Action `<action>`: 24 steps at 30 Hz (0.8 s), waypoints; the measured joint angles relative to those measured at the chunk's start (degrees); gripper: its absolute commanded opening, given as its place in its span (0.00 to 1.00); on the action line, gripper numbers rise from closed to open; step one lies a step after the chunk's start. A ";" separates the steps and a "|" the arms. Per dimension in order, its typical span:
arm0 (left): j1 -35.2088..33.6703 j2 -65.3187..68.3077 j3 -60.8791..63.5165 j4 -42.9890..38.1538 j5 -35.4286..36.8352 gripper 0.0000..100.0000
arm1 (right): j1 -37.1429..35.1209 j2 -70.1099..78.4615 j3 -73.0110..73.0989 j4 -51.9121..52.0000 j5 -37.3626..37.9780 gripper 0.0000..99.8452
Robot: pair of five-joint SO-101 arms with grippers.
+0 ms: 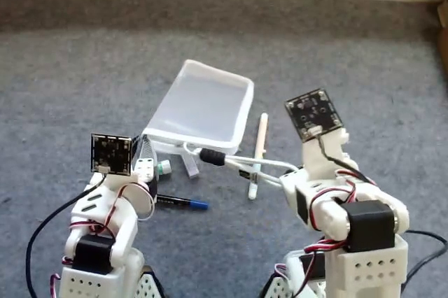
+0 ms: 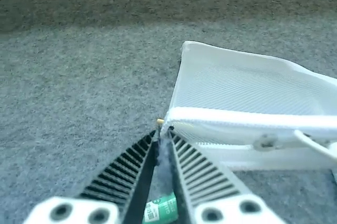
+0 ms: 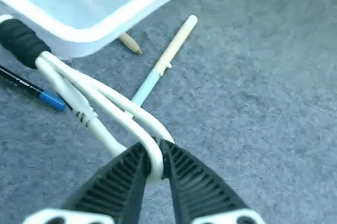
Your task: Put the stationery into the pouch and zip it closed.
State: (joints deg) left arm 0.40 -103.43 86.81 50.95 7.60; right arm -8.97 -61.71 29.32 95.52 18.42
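firmly, left gripper (image 2: 163, 139) pinches the pouch (image 2: 247, 90) corner, right gripper (image 3: 154, 153) its cord (image 3: 100, 95).

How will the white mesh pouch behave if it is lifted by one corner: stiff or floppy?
Probably floppy: the pouch is thin mesh and its edges curve unevenly. Nothing shows through its see-through walls, so it is likely light. If pushed, it may crumple rather than slide whole.

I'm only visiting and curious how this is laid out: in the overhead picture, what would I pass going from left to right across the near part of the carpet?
left arm → blue-capped pen → cream and blue pen → right arm
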 measured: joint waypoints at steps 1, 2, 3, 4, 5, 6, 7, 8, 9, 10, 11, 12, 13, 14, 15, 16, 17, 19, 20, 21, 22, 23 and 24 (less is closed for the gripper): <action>0.00 0.00 0.00 0.00 0.00 0.01 | 1.23 0.00 0.00 0.09 0.44 0.00; 0.00 0.00 0.00 0.00 0.00 0.01 | 2.46 0.00 0.00 0.09 0.70 0.00; 0.00 0.00 0.00 0.00 0.00 0.01 | 3.43 0.00 0.00 0.09 0.97 0.00; 0.00 0.00 0.00 0.00 0.00 0.01 | 4.57 0.00 0.00 0.09 1.23 0.00; 0.00 0.00 0.00 0.00 0.00 0.01 | 5.71 0.00 0.00 0.09 1.41 0.00; 0.00 0.00 0.00 0.00 0.00 0.01 | 6.95 0.00 0.00 0.09 1.49 0.00; 0.00 0.00 0.00 0.00 0.00 0.01 | 8.35 0.00 0.00 0.09 1.49 0.00; 0.00 0.00 0.00 0.00 0.00 0.01 | 9.93 -0.09 0.00 0.00 1.58 0.00; 0.00 0.00 0.00 0.00 0.00 0.01 | 11.52 -0.18 0.00 -0.62 1.58 0.00; 0.00 0.00 0.00 0.00 0.00 0.01 | 13.54 -0.26 0.00 -1.32 1.58 0.00; 0.00 0.00 0.00 0.00 0.00 0.01 | 15.65 -0.26 0.00 -2.02 1.58 0.00; 0.00 0.00 0.00 0.00 0.00 0.01 | 17.76 -0.26 0.00 -2.90 1.58 0.00; 0.00 0.00 0.00 0.00 0.00 0.01 | 19.78 -0.26 0.00 -3.87 1.58 0.00; 0.00 0.00 0.00 0.00 0.00 0.01 | 21.80 -0.26 0.00 -4.66 1.58 0.00; 0.00 0.00 0.00 0.00 0.00 0.01 | 23.74 -0.26 0.00 -5.36 1.67 0.00; 0.00 0.00 0.00 0.00 0.09 0.01 | 25.32 -0.26 0.00 -5.98 1.67 0.00; 0.00 0.00 -0.18 0.35 0.09 0.01 | 26.73 -0.26 0.00 -6.51 1.67 0.00; 0.00 0.00 -1.23 2.20 0.09 0.01 | 28.66 -0.26 0.00 -6.95 1.67 0.00; 0.00 0.00 -1.67 3.08 0.09 0.01 | 29.27 -0.26 0.00 -7.21 1.67 0.00; 0.00 -0.09 -1.85 3.69 0.09 0.01 | 29.63 -0.26 0.00 -7.21 1.67 0.00; 0.00 -0.09 -2.02 3.96 0.09 0.01 | 29.89 -0.26 0.00 -7.21 1.67 0.00; 0.00 -0.09 -2.11 4.04 0.09 0.01 | 29.89 -0.26 0.00 -7.21 1.67 0.00; 0.00 -0.09 -2.11 4.04 0.09 0.01 | 29.89 -0.26 0.00 -7.21 1.67 0.00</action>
State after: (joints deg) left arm 0.40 -103.52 84.70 54.99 7.69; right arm 20.92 -61.98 29.32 88.31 20.09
